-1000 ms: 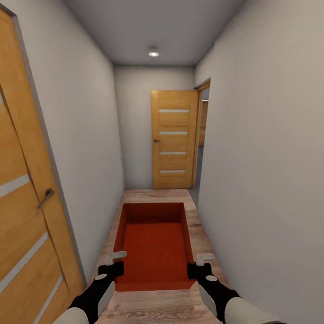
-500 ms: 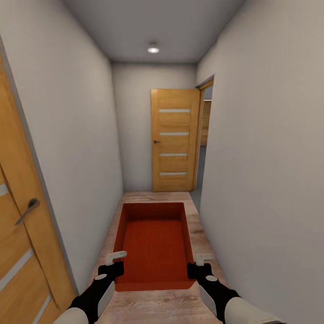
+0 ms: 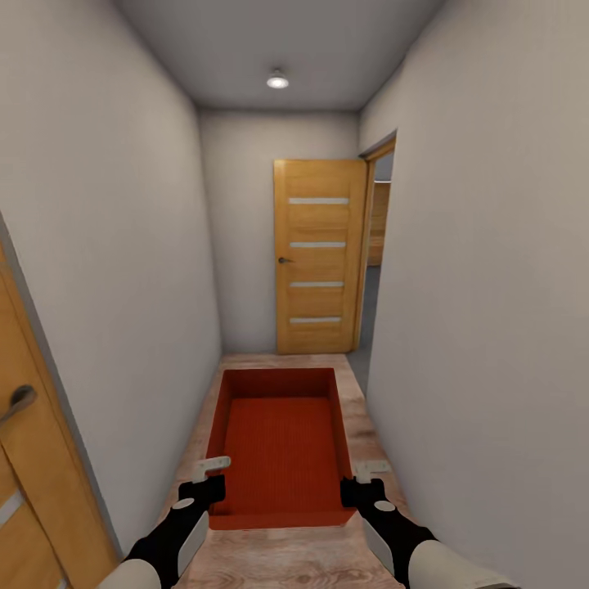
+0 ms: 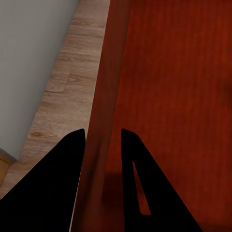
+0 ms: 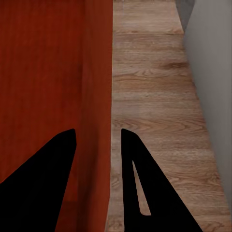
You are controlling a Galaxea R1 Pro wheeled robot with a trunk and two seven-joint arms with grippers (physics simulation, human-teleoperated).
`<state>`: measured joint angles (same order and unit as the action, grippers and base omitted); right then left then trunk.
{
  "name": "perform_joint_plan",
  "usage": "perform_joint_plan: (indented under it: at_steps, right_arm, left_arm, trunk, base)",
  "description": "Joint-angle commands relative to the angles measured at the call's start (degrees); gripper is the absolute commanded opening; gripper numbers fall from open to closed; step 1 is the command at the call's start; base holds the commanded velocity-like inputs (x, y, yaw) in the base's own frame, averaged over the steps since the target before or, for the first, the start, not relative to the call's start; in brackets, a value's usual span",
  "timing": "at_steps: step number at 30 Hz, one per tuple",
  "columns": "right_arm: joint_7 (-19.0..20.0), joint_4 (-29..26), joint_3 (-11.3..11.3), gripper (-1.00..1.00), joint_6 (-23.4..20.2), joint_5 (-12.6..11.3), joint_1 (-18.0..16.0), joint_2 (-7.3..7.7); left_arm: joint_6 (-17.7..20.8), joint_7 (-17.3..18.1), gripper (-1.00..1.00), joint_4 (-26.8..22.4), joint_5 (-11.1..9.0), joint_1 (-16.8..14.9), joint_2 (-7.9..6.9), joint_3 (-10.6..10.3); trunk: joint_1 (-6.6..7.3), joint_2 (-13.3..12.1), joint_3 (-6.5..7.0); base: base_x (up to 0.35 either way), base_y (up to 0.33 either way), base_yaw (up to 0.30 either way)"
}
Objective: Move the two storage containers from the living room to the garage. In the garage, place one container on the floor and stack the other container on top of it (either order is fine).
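Storage container (image 3: 281, 446) is hanging above the hallway's wood floor (image 3: 360, 409), the left gripper (image 3: 211, 476) and right gripper (image 3: 360, 479) each clamping a side wall.

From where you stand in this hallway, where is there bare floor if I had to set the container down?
The wood plank floor is bare ahead, between the storage container's far end and the open wooden door. Only thin strips run between the container and either wall. The left gripper and right gripper grip its side walls, so there it is tight.
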<state>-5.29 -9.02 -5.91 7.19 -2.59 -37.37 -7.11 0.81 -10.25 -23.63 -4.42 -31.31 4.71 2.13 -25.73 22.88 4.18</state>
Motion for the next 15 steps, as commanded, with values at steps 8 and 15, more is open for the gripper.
perform_joint_plan:
  at_steps: [8,15]
  right_arm:
    - [-0.49,0.23,0.37,-1.0,0.19,-0.57,0.0,0.52]
    - [-0.49,0.23,0.37,-1.0,0.19,-0.57,-0.04,0.52]
  left_arm:
    - [-0.45,-0.3,-1.0,-0.46,0.38,-0.03,-0.96,0.77]
    - [-0.45,-0.3,-1.0,-0.46,0.38,-0.04,-0.99,0.77]
  trunk:
    - [-0.05,0.04,-0.02]
    - [-0.05,0.04,-0.02]
  base:
    - [0.322,0.0,0.0]
    - [0.322,0.0,0.0]
